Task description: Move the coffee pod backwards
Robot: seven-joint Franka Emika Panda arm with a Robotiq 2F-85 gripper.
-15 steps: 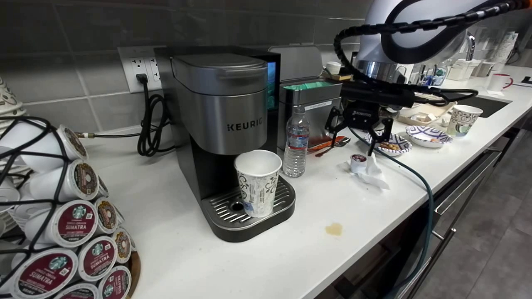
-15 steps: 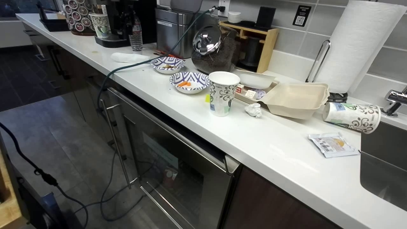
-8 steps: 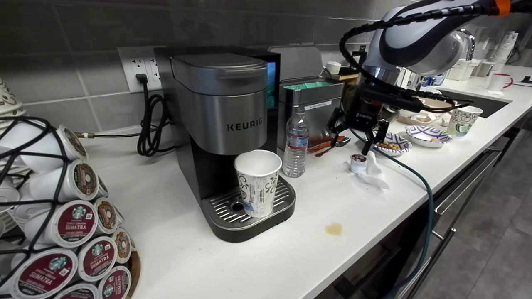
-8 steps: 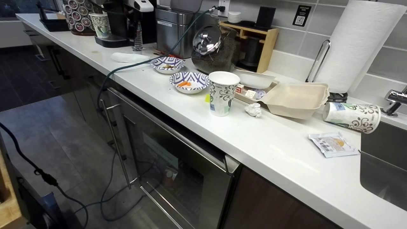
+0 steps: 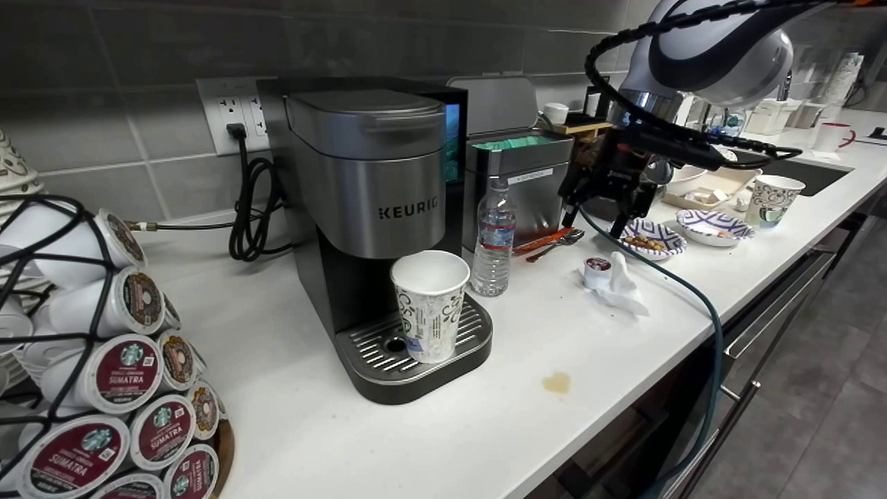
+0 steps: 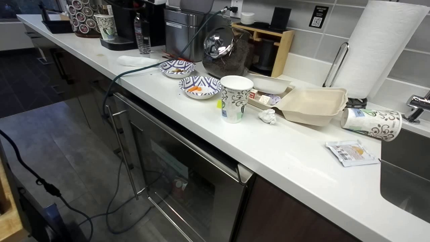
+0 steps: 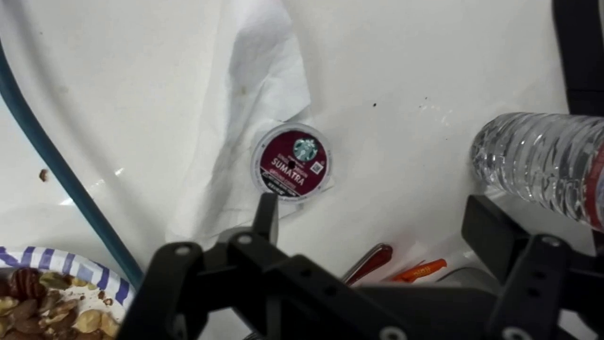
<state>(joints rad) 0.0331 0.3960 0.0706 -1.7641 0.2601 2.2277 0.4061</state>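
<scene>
The coffee pod [image 5: 597, 272] is a small white cup with a dark red Sumatra lid. It stands lid up on a crumpled white napkin [image 5: 627, 294] on the counter. In the wrist view the pod [image 7: 293, 163] shows a small dark hole in its lid. My gripper [image 5: 592, 224] hangs above the counter, beyond the pod in that exterior view. In the wrist view the gripper [image 7: 376, 215] is wide open with nothing between its fingers. The left finger [image 7: 266, 215] overlaps the pod's lower edge in the picture, apparently above it. I cannot make out the pod in the exterior view with the napkin [image 6: 137, 61].
A water bottle [image 5: 495, 246] stands beside the Keurig machine [image 5: 374, 187]. A bowl of nuts [image 5: 651, 240], a teal cable [image 5: 693, 287], cutlery [image 5: 554, 244] with an orange wrapper [image 7: 417, 271], and a steel bin [image 5: 520, 187] are close to the gripper.
My gripper has moved up in an exterior view, farther from the pod, and its wrist has tilted. It stays open. The pod and napkin have not visibly moved.
</scene>
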